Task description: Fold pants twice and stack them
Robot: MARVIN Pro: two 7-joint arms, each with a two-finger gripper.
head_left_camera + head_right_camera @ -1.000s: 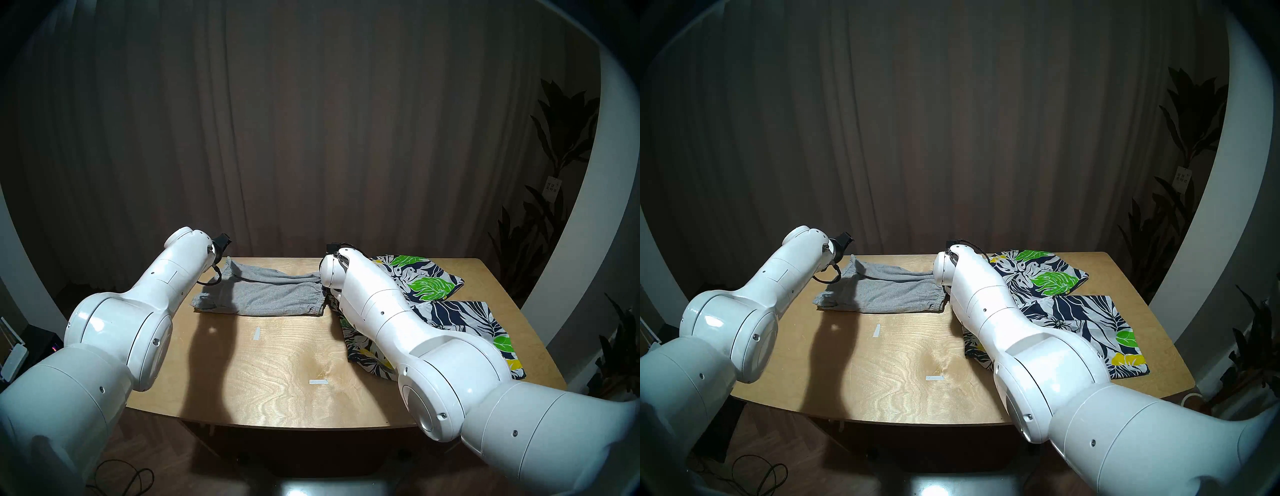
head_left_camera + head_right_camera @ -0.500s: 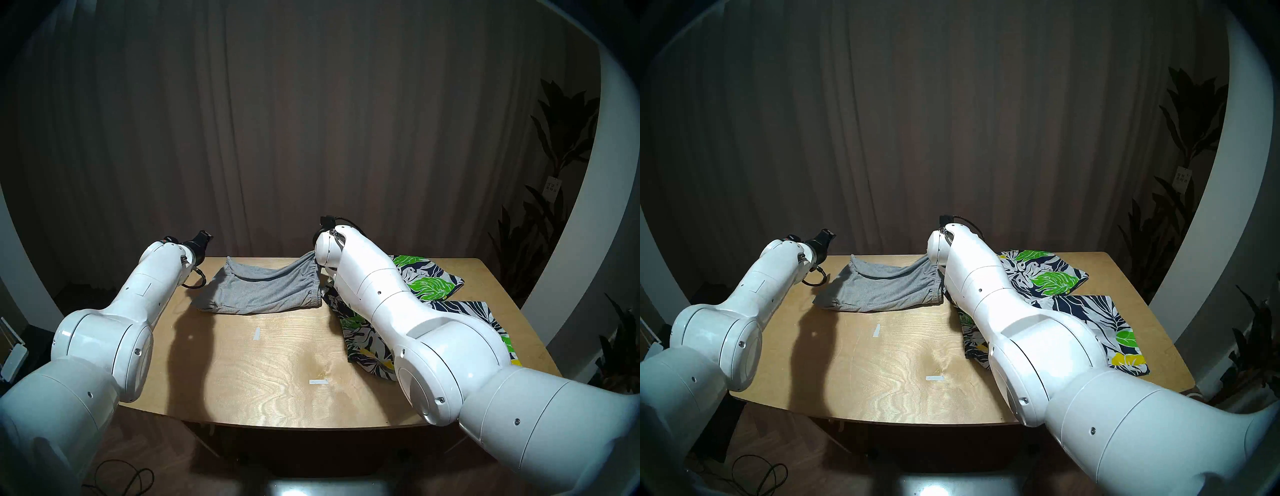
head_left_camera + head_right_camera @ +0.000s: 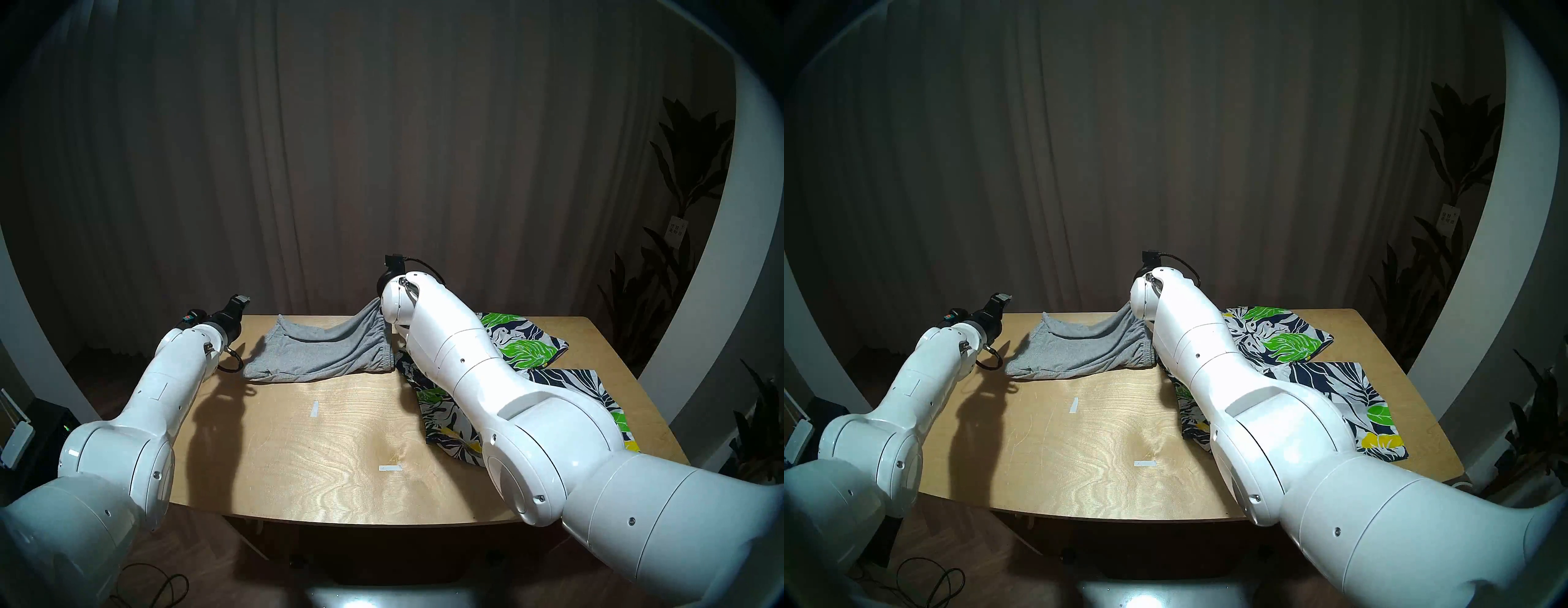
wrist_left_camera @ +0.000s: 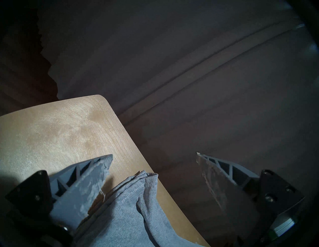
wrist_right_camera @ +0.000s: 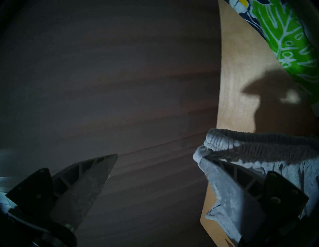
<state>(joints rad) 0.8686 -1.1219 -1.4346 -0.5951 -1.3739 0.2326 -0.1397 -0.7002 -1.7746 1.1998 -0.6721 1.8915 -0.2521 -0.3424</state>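
Observation:
The grey shorts (image 3: 322,352) lie along the far side of the table (image 3: 339,446). Their waistband end (image 5: 259,148) is lifted off the wood, draped over one finger of my right gripper (image 5: 157,155), whose jaws stand wide open. In the head views that gripper is hidden behind its wrist. My left gripper (image 4: 154,153) is open above the far left table corner, and the shorts' leg hem (image 4: 129,215) lies on the wood below its fingers, untouched. The floral shorts (image 3: 522,352) are spread flat on the right, partly under my right arm.
Two short pale tape marks (image 3: 314,409) (image 3: 390,468) sit on the table's middle and front. A dark curtain hangs just behind the far edge. Potted plants (image 3: 679,191) stand at the right, and cables lie on the floor at the front left.
My left arm drew back to the left, off the grey shorts' leg end. My right wrist rose, and the waistband end came up off the table with it.

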